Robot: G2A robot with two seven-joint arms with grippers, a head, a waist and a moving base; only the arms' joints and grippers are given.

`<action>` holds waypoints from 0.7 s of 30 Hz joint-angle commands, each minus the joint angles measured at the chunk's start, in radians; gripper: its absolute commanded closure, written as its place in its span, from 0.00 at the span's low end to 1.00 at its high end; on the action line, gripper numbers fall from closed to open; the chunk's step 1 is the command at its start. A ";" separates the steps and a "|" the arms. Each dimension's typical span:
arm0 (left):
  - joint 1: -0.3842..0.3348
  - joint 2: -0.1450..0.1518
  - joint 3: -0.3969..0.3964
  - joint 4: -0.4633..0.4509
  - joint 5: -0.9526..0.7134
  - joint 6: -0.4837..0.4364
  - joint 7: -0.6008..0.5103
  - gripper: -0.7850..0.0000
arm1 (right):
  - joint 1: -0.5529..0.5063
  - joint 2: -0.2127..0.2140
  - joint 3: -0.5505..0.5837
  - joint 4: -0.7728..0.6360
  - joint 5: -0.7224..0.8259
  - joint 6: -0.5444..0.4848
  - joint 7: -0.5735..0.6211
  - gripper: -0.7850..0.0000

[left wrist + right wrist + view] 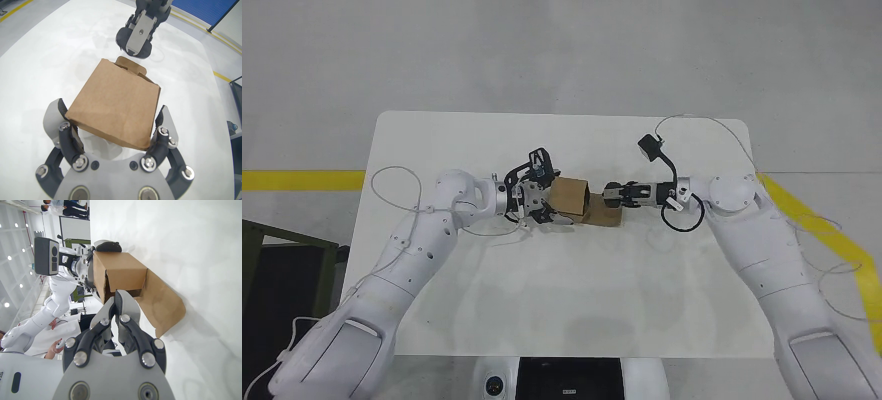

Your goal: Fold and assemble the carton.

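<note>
Brown cardboard carton [575, 200], a matte box-shaped sleeve with crisp creased edges and a faintly wrinkled skin, is held in the air above the middle of the smooth white table [442, 150] with rounded corners, between the two arms. At its left end the left gripper [534, 195] is wide open around it. In the left wrist view the carton [117, 106] fills the span of that gripper [111, 111], and the curved grey metal fingers [52, 117], lined with dark rough pads, flank its two opposite sides. The whole carton is well off the table. Toward the right the carton [122, 275] ends in an open, dark mouth. One long flat flap [162, 308] with a softly rounded corner sticks out above the table, and a smaller tab [130, 64] with rounded shoulders stands at the rim. The right gripper [610, 193] points at this mouth, just beside the tab. In its own wrist view the gripper [115, 300] has its metal fingers pressed pad to pad, tips right at the opening. Whether any cardboard sits between them I cannot tell.
</note>
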 commanded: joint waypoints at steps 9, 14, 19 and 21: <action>-0.002 -0.003 0.001 0.004 0.000 0.006 0.002 0.00 | -0.076 0.047 0.105 -0.046 -0.060 0.044 0.015 0.66; -0.002 -0.004 0.000 0.005 0.000 0.006 0.001 0.00 | -0.096 0.051 0.098 -0.052 -0.076 0.065 0.002 0.61; -0.002 -0.004 -0.001 0.005 0.001 0.007 -0.001 0.00 | -0.097 0.047 0.076 -0.038 -0.082 0.073 -0.021 0.59; -0.002 -0.004 -0.002 0.005 0.002 0.006 -0.001 0.00 | -0.095 0.045 0.067 -0.034 -0.084 0.077 -0.024 0.58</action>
